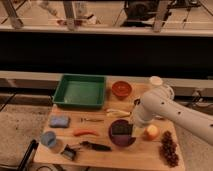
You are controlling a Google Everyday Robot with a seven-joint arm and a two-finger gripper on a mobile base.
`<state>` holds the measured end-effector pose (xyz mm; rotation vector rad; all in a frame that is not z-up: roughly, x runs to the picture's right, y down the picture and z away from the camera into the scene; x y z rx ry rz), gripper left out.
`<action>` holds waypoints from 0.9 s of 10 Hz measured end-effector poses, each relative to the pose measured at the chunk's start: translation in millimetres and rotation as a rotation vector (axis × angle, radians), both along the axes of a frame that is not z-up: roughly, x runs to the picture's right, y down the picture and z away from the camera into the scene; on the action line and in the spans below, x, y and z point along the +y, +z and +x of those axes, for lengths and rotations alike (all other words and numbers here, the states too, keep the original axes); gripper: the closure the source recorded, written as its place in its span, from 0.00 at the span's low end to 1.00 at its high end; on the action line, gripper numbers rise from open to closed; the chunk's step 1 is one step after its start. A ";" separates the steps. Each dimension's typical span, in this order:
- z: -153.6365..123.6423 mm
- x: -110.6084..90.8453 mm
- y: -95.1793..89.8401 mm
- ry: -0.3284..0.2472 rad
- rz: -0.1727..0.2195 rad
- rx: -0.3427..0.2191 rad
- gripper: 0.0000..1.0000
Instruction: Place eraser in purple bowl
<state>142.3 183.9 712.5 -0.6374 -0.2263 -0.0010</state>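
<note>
The purple bowl [121,138] stands on the wooden table, front centre. A dark rectangular eraser [121,130] is over or inside the bowl, at its back half. My gripper [129,125] is at the end of the white arm [160,107], which reaches in from the right. It hangs right at the eraser, over the bowl's right rim. I cannot tell whether it still holds the eraser.
A green tray [80,91] is at the back left and an orange-red bowl [121,89] behind the arm. A blue sponge [59,121], red chili [85,132], blue cup [49,139] and black tool [95,146] lie left. A yellow fruit [151,132] and grapes [168,147] lie right.
</note>
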 end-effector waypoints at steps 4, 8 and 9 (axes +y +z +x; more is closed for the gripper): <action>0.6 0.8 0.1 0.002 -0.003 -0.004 0.20; -0.3 1.5 0.3 0.003 -0.004 -0.006 0.20; -0.4 1.1 0.4 0.006 -0.002 -0.005 0.20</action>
